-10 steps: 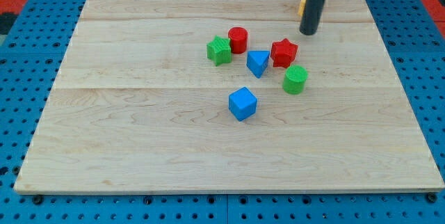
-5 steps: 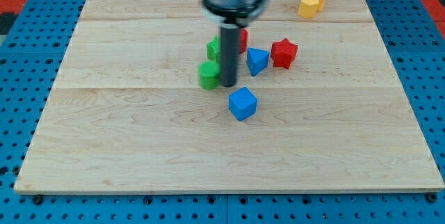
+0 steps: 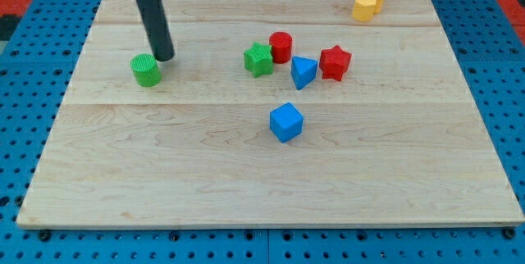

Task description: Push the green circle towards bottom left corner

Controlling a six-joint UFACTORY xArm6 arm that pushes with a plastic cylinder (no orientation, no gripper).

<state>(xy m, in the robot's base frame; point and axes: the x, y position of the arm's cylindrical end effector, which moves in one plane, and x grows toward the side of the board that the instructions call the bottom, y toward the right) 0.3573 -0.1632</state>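
Observation:
The green circle (image 3: pixel 146 70) lies on the wooden board at the view's left, in the upper half. My tip (image 3: pixel 164 56) rests on the board just to the upper right of the green circle, close to it or touching its edge. The dark rod rises from there toward the view's top left.
A green star (image 3: pixel 258 59), red circle (image 3: pixel 280 47), blue triangle-like block (image 3: pixel 303 73) and red star (image 3: pixel 335 62) cluster at upper middle. A blue cube (image 3: pixel 286 122) sits below them. A yellow block (image 3: pixel 368 3) is at top right.
The green circle has gone from right of the cluster, past its lower side, to the board's left. My tip moved with it from the top right to the left.

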